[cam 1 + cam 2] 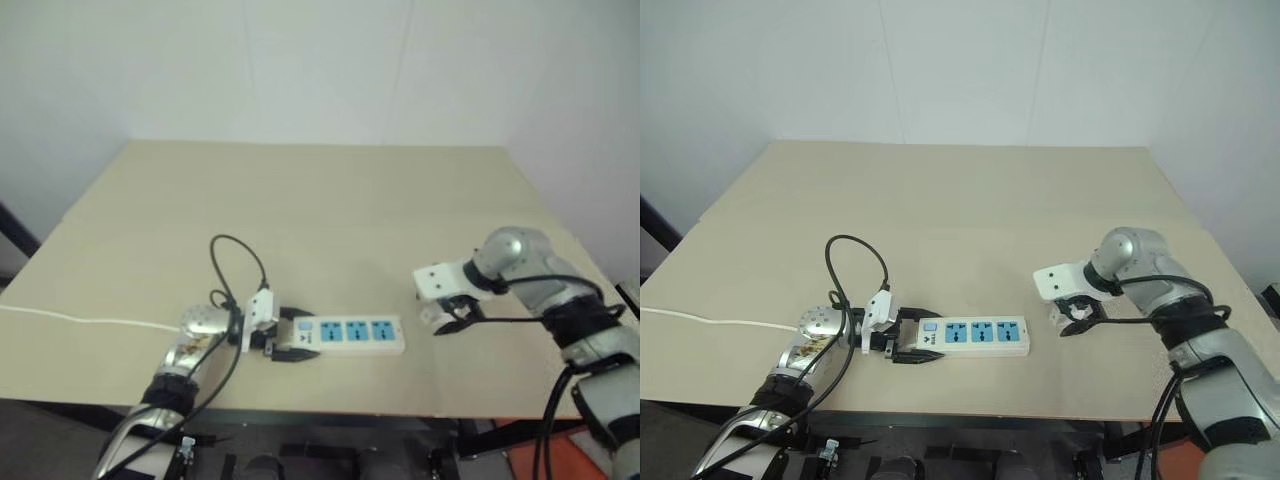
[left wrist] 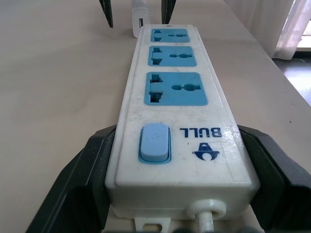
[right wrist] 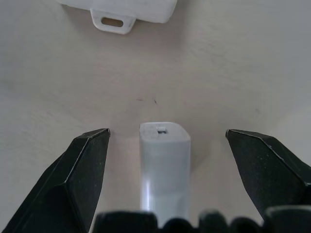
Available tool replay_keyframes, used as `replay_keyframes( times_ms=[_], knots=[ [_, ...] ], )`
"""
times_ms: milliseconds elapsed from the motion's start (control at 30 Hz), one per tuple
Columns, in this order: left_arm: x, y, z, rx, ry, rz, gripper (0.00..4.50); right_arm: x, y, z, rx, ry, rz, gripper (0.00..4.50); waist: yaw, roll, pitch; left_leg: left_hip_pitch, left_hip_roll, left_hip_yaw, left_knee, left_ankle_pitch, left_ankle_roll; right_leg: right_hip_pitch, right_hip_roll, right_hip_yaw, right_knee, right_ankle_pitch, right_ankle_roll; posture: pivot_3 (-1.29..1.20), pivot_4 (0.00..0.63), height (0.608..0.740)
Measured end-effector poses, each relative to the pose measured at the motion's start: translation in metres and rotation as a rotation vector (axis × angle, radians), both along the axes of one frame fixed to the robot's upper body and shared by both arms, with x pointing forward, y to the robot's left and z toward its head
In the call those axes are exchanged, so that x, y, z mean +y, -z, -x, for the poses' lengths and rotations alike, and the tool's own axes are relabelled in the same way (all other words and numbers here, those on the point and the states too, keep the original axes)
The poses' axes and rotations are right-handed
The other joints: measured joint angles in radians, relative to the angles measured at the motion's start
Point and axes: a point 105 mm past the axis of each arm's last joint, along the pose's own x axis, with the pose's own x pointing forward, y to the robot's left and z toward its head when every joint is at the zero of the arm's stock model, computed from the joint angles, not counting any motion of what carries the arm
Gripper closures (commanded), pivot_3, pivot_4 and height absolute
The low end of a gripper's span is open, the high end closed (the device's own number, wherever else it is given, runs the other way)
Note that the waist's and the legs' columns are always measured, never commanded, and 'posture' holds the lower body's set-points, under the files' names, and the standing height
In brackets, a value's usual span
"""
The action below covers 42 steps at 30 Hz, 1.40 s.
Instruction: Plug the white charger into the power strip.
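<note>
The power strip [image 1: 355, 333] lies flat near the table's front edge, with three blue sockets and a blue switch [image 2: 154, 142]. My left gripper [image 1: 298, 335] is shut on its switch end, one black finger [image 2: 82, 179] against each long side. The white charger [image 3: 165, 160] stands on the table just past the strip's far end [image 3: 121, 7]. My right gripper [image 3: 166, 131] is open, pointing steeply down, straddling the charger with a gap on both sides. In the left wrist view the charger [image 2: 138, 22] stands between the right gripper's fingers [image 2: 107, 14].
The strip's thin white cord [image 1: 80, 320] trails left across the beige table [image 1: 330, 210] and off its left edge. A black cable [image 1: 235, 260] loops up over my left wrist. The table's front edge runs close below the strip; a white wall stands behind.
</note>
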Motion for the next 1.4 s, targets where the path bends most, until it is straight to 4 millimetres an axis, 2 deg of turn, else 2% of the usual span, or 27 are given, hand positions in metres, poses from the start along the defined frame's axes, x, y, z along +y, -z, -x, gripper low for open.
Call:
replay_keyframes(
  times_ms=[67, 333, 367, 500, 567, 733, 767, 833, 867, 933, 1100, 1300, 1400],
  knots=[
    [0.000, 0.000, 0.000, 0.001, 0.004, -0.003, 1.21, 0.000, 0.005, -0.001, 0.010, -0.011, 0.038, 0.56, 0.000, 0.000, 0.000, 0.000, 0.000, 0.000, 0.000, 0.000, 0.000, 0.000, 0.000, 0.000, 0.000, 0.000, 0.000, 0.00, 0.150, 0.740],
    [0.001, 0.002, 0.001, 0.019, 0.005, -0.015, 1.21, 0.000, 0.009, -0.004, 0.013, -0.043, 0.088, 3.26, -0.005, 0.000, 0.000, 0.007, 0.000, 0.000, 0.000, 0.000, 0.000, 0.007, 0.000, 0.000, 0.000, 0.000, 0.000, 0.00, 0.150, 0.740],
    [0.001, 0.002, 0.001, 0.020, 0.005, -0.018, 1.21, 0.002, 0.009, -0.004, 0.011, -0.046, 0.089, 3.35, -0.006, 0.000, 0.000, 0.008, 0.000, 0.000, 0.000, 0.000, 0.000, 0.008, 0.000, 0.000, 0.000, 0.000, 0.000, 0.00, 0.150, 0.740],
    [0.001, 0.002, 0.001, 0.021, 0.009, -0.019, 1.21, 0.005, 0.007, -0.006, -0.007, -0.033, 0.071, 3.35, -0.007, 0.000, 0.000, 0.009, 0.000, 0.000, 0.000, 0.000, 0.000, 0.008, 0.001, 0.000, 0.000, -0.001, 0.001, 0.00, 0.150, 0.740],
    [0.001, 0.001, 0.000, 0.020, 0.014, -0.021, 1.21, 0.016, -0.005, -0.010, -0.058, -0.001, -0.028, 3.35, -0.006, 0.000, 0.000, 0.006, 0.000, 0.000, 0.000, 0.000, 0.000, 0.006, 0.000, 0.000, 0.001, 0.000, 0.000, 0.00, 0.150, 0.740],
    [-0.001, -0.001, -0.003, 0.019, 0.026, -0.025, 1.21, 0.054, -0.067, -0.025, -0.209, 0.105, -0.452, 3.35, -0.003, 0.000, 0.000, 0.002, 0.000, -0.001, 0.000, 0.000, 0.000, 0.001, 0.000, 0.000, 0.002, 0.000, -0.001, 0.00, 0.150, 0.740],
    [-0.001, -0.001, -0.003, 0.019, 0.028, -0.025, 1.21, 0.066, -0.083, -0.022, -0.218, 0.116, -0.604, 3.35, -0.001, 0.000, 0.000, 0.002, 0.000, -0.001, 0.000, 0.000, 0.000, 0.001, 0.000, 0.000, 0.002, 0.000, -0.001, 0.00, 0.150, 0.740],
    [-0.003, -0.001, -0.003, 0.020, 0.032, -0.026, 1.21, 0.084, -0.097, -0.012, -0.191, 0.114, -0.831, 3.35, 0.002, 0.000, 0.000, 0.002, 0.000, -0.003, 0.000, 0.000, 0.000, 0.002, 0.000, -0.002, 0.002, 0.000, -0.001, 0.00, 0.150, 0.740],
    [-0.004, -0.001, -0.004, 0.020, 0.033, -0.027, 1.21, 0.091, -0.096, -0.005, -0.152, 0.111, -0.926, 3.35, 0.004, 0.000, 0.000, 0.002, 0.000, -0.003, 0.000, 0.000, 0.000, 0.003, 0.000, -0.002, 0.002, 0.000, -0.001, 0.00, 0.150, 0.740],
    [-0.004, -0.001, -0.004, 0.020, 0.033, -0.026, 1.21, 0.100, -0.081, 0.008, -0.041, 0.188, -1.086, 3.35, 0.006, 0.000, 0.000, 0.001, 0.000, -0.003, 0.000, 0.000, 0.000, 0.003, 0.000, -0.002, 0.002, 0.000, -0.001, 0.00, 0.150, 0.740],
    [-0.002, -0.001, -0.004, 0.024, 0.029, -0.031, 1.21, 0.119, -0.044, 0.029, 0.140, 0.325, -1.263, 3.35, 0.000, 0.000, 0.000, 0.002, 0.000, -0.003, 0.000, 0.000, 0.000, 0.001, 0.000, -0.002, 0.004, 0.000, -0.001, 0.00, 0.150, 0.740],
    [-0.002, -0.002, -0.004, 0.023, 0.030, -0.031, 1.21, 0.130, -0.027, 0.039, 0.152, 0.320, -1.344, 3.35, 0.000, 0.000, 0.000, 0.001, 0.000, -0.003, 0.000, 0.000, 0.000, 0.002, 0.000, -0.002, 0.002, 0.000, 0.000, 0.00, 0.150, 0.740],
    [0.000, -0.002, -0.004, 0.023, 0.027, -0.035, 1.21, 0.132, -0.010, 0.045, 0.184, 0.299, -1.339, 3.35, -0.004, 0.000, 0.000, 0.002, 0.000, -0.003, 0.000, 0.000, 0.000, 0.001, 0.001, -0.002, 0.003, -0.001, 0.001, 0.00, 0.150, 0.740]
  ],
)
